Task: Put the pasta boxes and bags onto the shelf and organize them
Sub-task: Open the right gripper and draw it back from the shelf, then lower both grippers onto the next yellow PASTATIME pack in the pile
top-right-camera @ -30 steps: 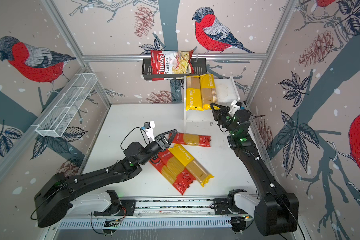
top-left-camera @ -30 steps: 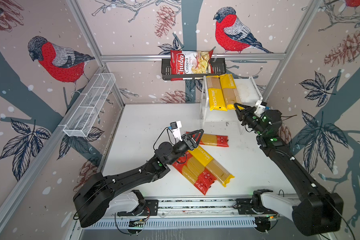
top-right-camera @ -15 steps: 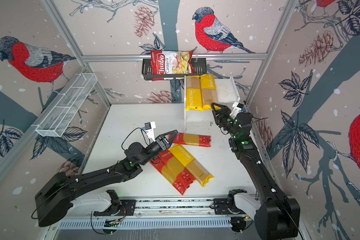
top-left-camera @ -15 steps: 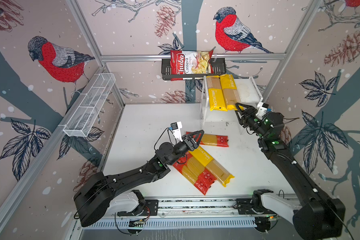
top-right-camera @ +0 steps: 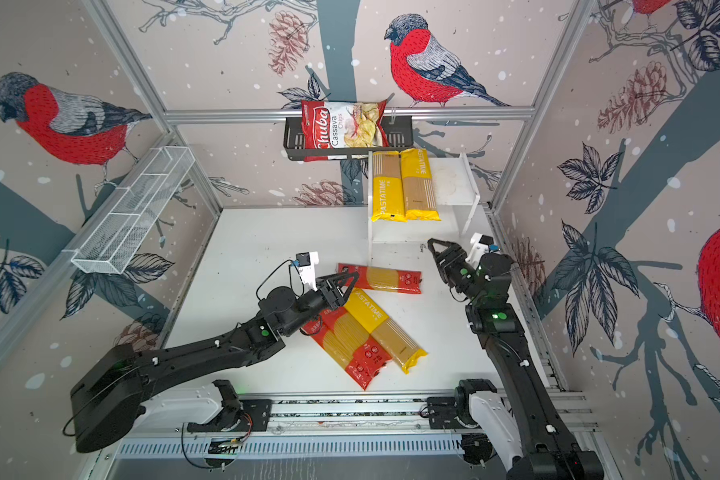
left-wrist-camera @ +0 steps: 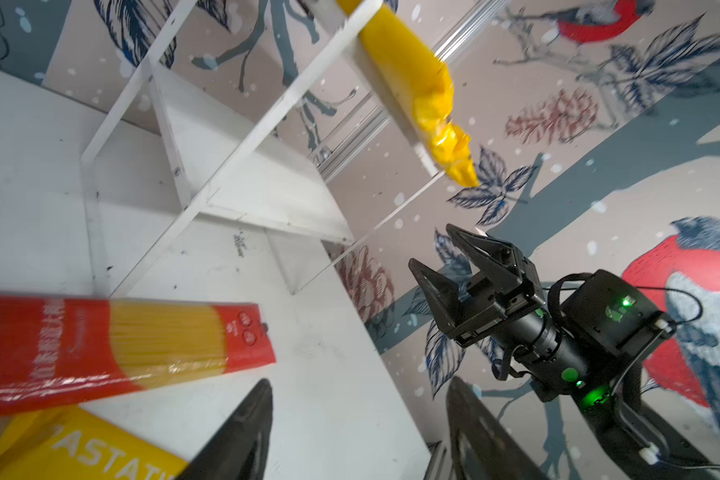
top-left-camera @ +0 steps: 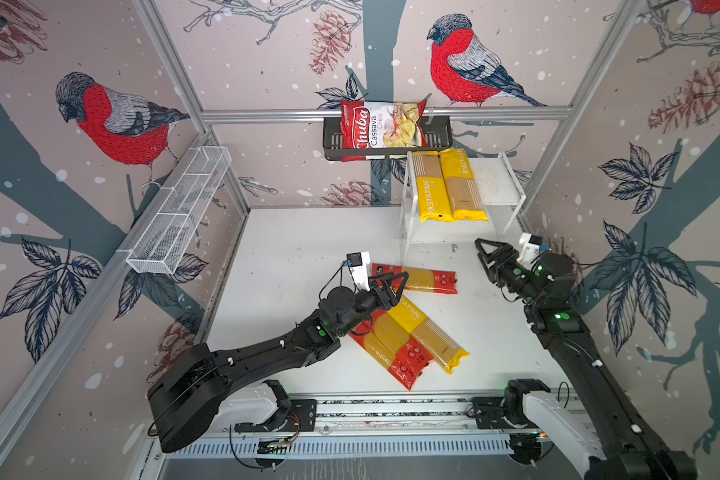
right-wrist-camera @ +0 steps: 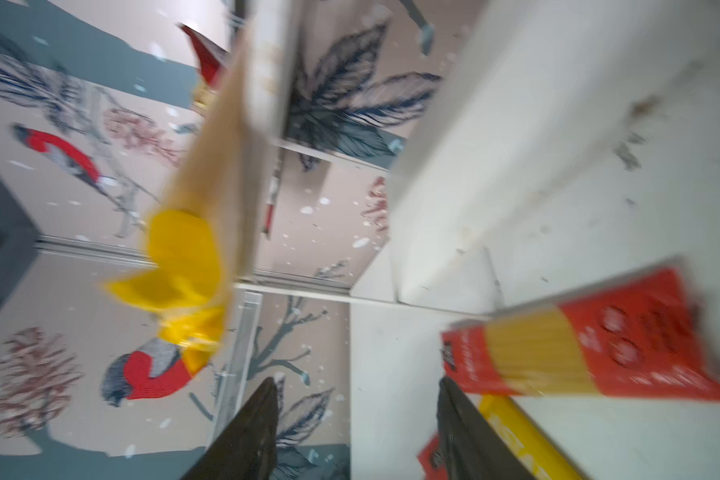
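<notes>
Two yellow packs side by side on shelf top board, above and beyond right fingers. Lone red pack just past left fingers; overlapped pile just below them on worktop. Both pairs apart, empty.

Risks: yellow ends overhang board edge, so upward move of right fingers could dislodge them; grab at pile may catch two packs.

Both wrist views show gap between right fingers clearly. Top views alone show bare board beside yellow packs.

"Chuba Cassava Chips" on the red-and-white bag; "PASTATIME" on a shelved yellow pack and a tabletop yellow pack.
</notes>
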You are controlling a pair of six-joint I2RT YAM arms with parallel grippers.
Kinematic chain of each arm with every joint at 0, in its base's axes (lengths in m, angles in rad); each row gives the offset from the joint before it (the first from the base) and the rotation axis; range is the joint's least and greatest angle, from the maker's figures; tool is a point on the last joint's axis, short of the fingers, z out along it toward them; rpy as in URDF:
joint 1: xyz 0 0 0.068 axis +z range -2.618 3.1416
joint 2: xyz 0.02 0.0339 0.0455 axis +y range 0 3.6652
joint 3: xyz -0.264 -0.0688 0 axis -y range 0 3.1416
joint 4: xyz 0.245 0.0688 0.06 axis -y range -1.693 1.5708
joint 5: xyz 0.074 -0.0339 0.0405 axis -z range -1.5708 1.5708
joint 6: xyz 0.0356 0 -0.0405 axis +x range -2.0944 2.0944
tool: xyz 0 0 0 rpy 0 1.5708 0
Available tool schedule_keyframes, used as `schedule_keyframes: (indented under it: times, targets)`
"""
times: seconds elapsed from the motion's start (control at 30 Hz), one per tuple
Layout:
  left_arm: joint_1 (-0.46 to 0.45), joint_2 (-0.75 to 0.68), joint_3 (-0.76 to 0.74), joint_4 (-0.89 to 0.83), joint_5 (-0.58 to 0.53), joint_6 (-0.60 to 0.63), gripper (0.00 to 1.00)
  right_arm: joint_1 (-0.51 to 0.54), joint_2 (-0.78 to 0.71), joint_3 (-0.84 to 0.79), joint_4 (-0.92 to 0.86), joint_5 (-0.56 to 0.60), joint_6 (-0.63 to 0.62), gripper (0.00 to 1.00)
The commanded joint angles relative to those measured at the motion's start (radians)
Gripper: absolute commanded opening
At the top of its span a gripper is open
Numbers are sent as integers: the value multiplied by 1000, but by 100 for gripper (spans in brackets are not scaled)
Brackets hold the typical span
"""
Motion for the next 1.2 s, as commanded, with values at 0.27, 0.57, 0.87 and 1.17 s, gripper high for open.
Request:
schedule_keyframes:
  times: [0.27, 0.57, 0.87, 1.17]
  targets:
    - [-72, 86, -106, -133, -118, -4, 66, 250, 119, -203, -189, 118, -274, 59]
    - [-72, 201, -79, -135, -64, -51, 66, 333, 298, -189, -216, 140, -354, 62]
    - [-19, 200, -130, -152, -56, -126, 65, 347, 368, -217, -167, -45, -403, 62]
    - [43, 212, -176, -156, -28, -177, 65, 406, 401, -208, -41, -263, -366, 59]
